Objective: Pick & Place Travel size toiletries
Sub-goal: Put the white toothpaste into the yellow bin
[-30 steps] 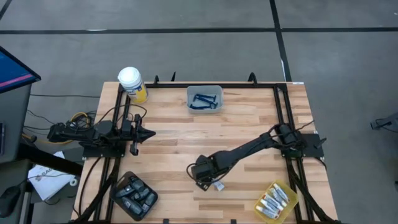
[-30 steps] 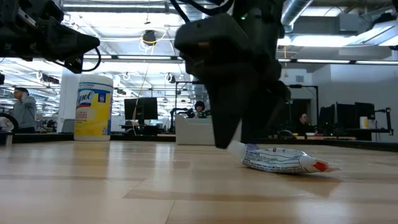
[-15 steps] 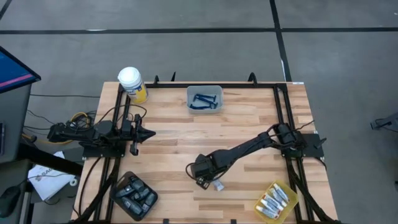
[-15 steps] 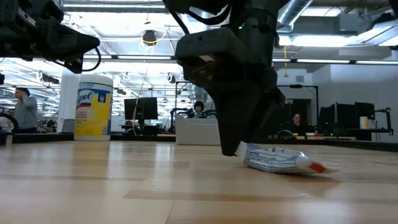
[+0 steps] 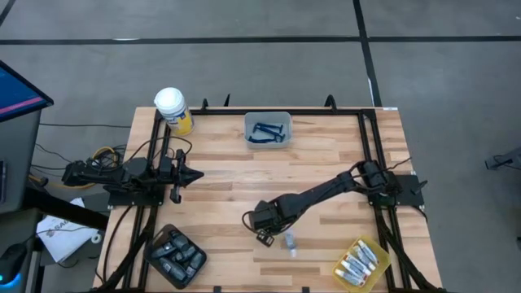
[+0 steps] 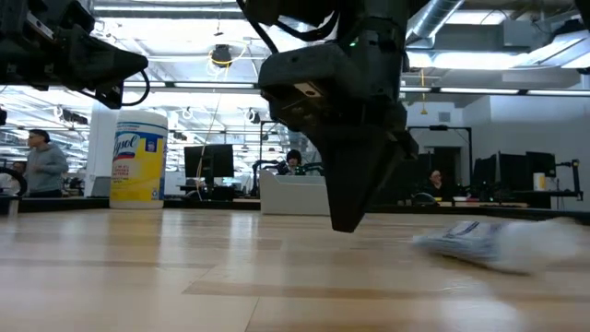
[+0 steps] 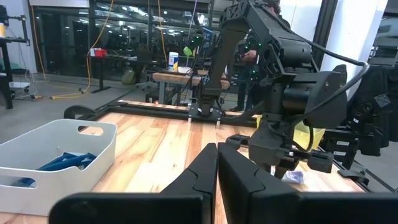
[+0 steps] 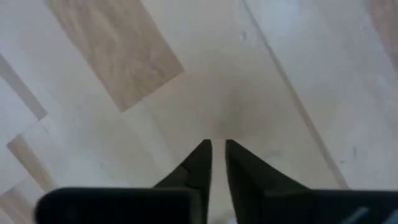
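I saw the right gripper fingers nearly shut, empty, above bare worktop; tube lay just beside; left fingers shut.

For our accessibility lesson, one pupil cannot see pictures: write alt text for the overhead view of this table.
Seen from above, the right arm's tool reaches low over the middle of a wooden table, with a small white tube lying loose beside it. The left arm's tool waits at the table's left edge.
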